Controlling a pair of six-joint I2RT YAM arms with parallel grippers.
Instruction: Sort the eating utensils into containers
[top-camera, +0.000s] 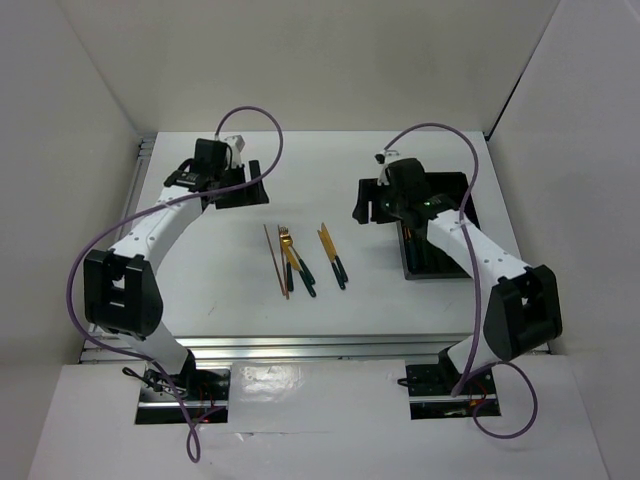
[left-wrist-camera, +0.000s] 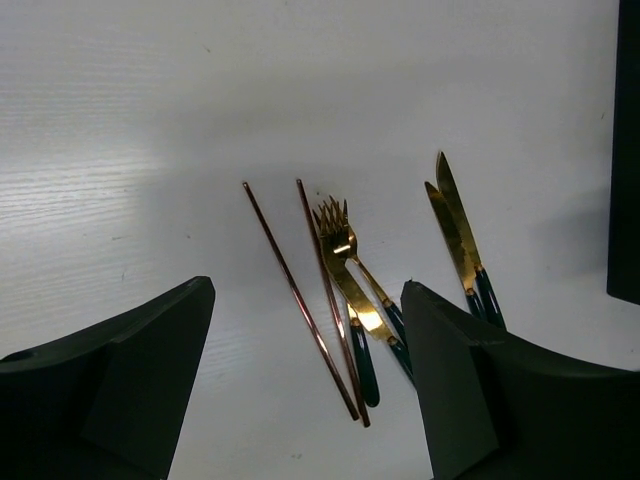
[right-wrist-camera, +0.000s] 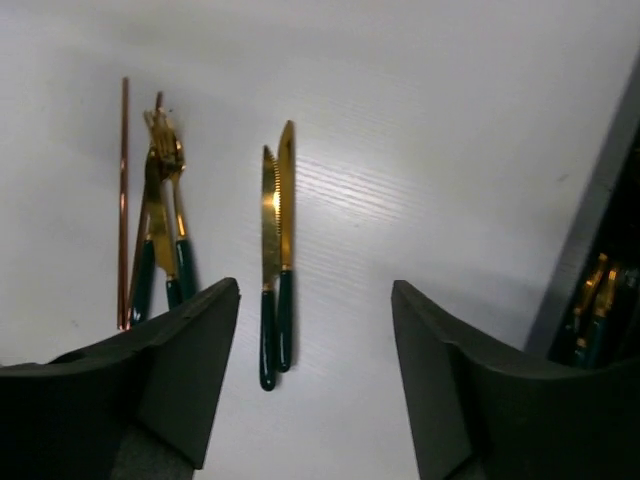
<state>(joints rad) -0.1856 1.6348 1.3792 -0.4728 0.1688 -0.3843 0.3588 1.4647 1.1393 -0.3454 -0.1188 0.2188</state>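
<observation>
Two gold knives with dark green handles (top-camera: 332, 256) (left-wrist-camera: 455, 232) (right-wrist-camera: 276, 225) lie side by side mid-table. To their left lie gold forks (top-camera: 293, 262) (left-wrist-camera: 341, 243) (right-wrist-camera: 161, 190) and two thin brown chopsticks (top-camera: 275, 260) (left-wrist-camera: 298, 296) (right-wrist-camera: 124, 200). The black tray (top-camera: 420, 262) (right-wrist-camera: 598, 235) sits at the right, with gold and green utensils inside (right-wrist-camera: 596, 300). My left gripper (top-camera: 240, 190) (left-wrist-camera: 310, 390) hovers open behind and left of the utensils. Over the table, left of the tray, my right gripper (top-camera: 368, 206) (right-wrist-camera: 315, 380) is open too. Neither holds anything.
White walls enclose the table on three sides. My right arm (top-camera: 470, 250) lies over much of the tray. A dark edge of the tray (left-wrist-camera: 626, 150) shows at the right of the left wrist view.
</observation>
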